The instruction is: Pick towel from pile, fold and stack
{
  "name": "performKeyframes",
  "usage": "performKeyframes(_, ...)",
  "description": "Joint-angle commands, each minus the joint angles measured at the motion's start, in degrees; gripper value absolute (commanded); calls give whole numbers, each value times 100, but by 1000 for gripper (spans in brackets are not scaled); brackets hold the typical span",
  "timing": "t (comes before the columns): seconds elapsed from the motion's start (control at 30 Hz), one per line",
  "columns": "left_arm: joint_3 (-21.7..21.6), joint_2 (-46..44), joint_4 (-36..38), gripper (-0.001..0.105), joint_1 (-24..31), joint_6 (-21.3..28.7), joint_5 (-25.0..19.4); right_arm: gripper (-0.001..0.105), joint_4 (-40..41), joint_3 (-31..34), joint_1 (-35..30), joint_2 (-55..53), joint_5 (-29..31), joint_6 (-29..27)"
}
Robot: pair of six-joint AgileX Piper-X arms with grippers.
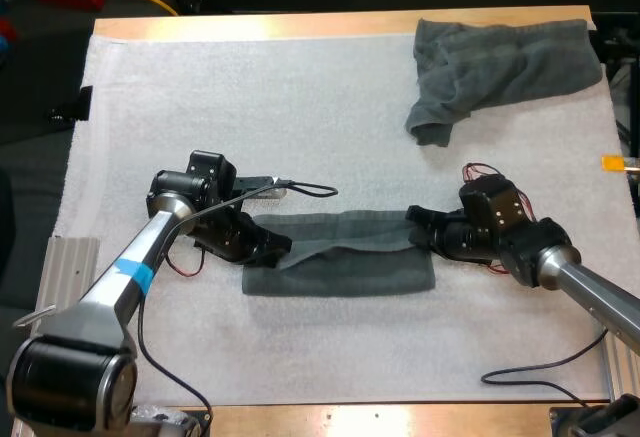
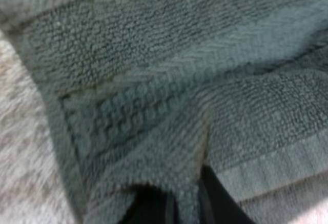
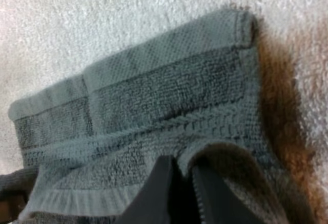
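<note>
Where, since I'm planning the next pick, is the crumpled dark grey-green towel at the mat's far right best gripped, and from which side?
Probably the bunched flap at the near left end of the crumpled dark grey-green towel: it juts toward the middle of the white fabric mat with raised folds. Come from above on the near side, over bare mat.

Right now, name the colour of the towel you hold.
The towel is dark grey-green; the right wrist view shows it best.
</note>
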Motion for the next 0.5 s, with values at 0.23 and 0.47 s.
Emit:
performKeyframes(0.23,-110,40,-183,36,6,-55,75,8,0,-31,-23,30,273,25)
performKeyframes(0.47,-510,40,-258,71,6,-109,75,41,-461,-31,-23,30,391,25)
